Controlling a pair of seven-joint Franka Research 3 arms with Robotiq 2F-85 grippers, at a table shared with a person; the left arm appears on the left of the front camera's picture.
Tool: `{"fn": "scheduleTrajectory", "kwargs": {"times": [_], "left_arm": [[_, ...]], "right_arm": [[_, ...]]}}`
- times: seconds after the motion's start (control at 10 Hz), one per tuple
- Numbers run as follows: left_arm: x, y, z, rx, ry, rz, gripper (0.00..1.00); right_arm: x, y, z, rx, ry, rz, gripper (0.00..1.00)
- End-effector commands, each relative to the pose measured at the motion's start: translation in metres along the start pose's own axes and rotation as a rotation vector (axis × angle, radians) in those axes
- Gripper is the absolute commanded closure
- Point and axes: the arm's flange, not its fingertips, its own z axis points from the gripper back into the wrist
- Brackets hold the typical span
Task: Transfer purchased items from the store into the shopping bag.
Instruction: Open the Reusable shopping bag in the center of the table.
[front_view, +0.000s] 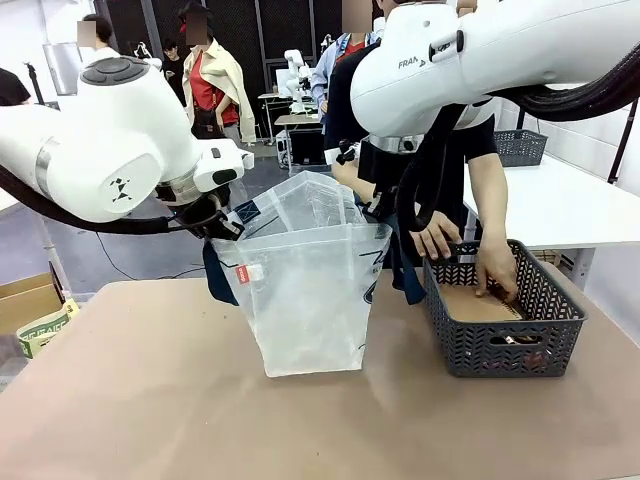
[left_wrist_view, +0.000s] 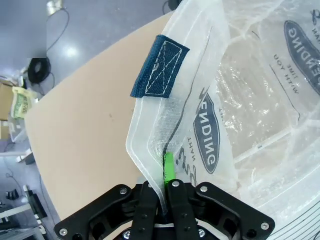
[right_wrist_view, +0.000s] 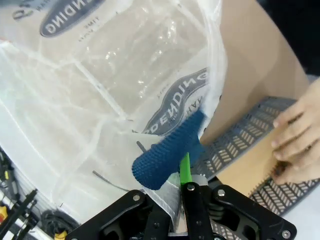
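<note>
The clear plastic shopping bag (front_view: 312, 290) stands open at the middle of the table, with a red tag (front_view: 241, 274) on its front. My left gripper (front_view: 214, 222) (left_wrist_view: 165, 167) is shut on the bag's left rim, just below a navy strap patch (left_wrist_view: 160, 66). On the opposite rim my right gripper (front_view: 384, 208) (right_wrist_view: 183, 172) is shut, beside a navy handle (right_wrist_view: 167, 150). A flat brown pack (front_view: 470, 304) (right_wrist_view: 250, 167) lies in the dark grey mesh basket (front_view: 500, 352) at the right. The person's hands (front_view: 495, 272) (right_wrist_view: 300, 135) reach into that basket.
The tan table (front_view: 150, 400) has free room in front of the bag and at the left. A cardboard box (front_view: 22, 300) and a green-printed pack (front_view: 45, 328) sit off the table's left edge. A white table (front_view: 560, 205) with another mesh basket (front_view: 520, 147) stands behind.
</note>
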Motion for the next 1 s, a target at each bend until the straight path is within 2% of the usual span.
{"fn": "scheduleTrajectory", "kwargs": {"times": [0.0,0.4,0.5,0.6,0.7,0.8,0.9], "left_arm": [[-0.006,0.023,-0.007,0.083,0.071,0.005,1.0],[-0.014,0.026,-0.017,0.03,0.166,0.06,1.0],[-0.01,0.023,-0.024,-0.029,0.166,0.065,1.0],[-0.008,0.001,-0.012,0.002,0.094,0.035,1.0],[-0.008,0.001,-0.012,0.002,0.094,0.035,1.0],[-0.008,0.001,-0.012,0.002,0.094,0.035,1.0],[-0.008,0.001,-0.012,0.002,0.094,0.035,1.0]], "right_arm": [[-0.019,-0.026,0.004,-0.053,0.077,-0.028,1.0],[-0.025,-0.032,0.001,-0.04,0.07,-0.062,1.0],[-0.024,-0.032,-0.007,-0.017,0.082,-0.064,1.0],[-0.025,-0.033,-0.011,-0.004,0.086,-0.072,1.0],[-0.027,-0.034,-0.015,0.008,0.084,-0.08,1.0],[-0.008,-0.013,-0.009,0.009,0.033,-0.067,1.0],[-0.008,-0.013,-0.009,0.009,0.033,-0.067,1.0]]}}
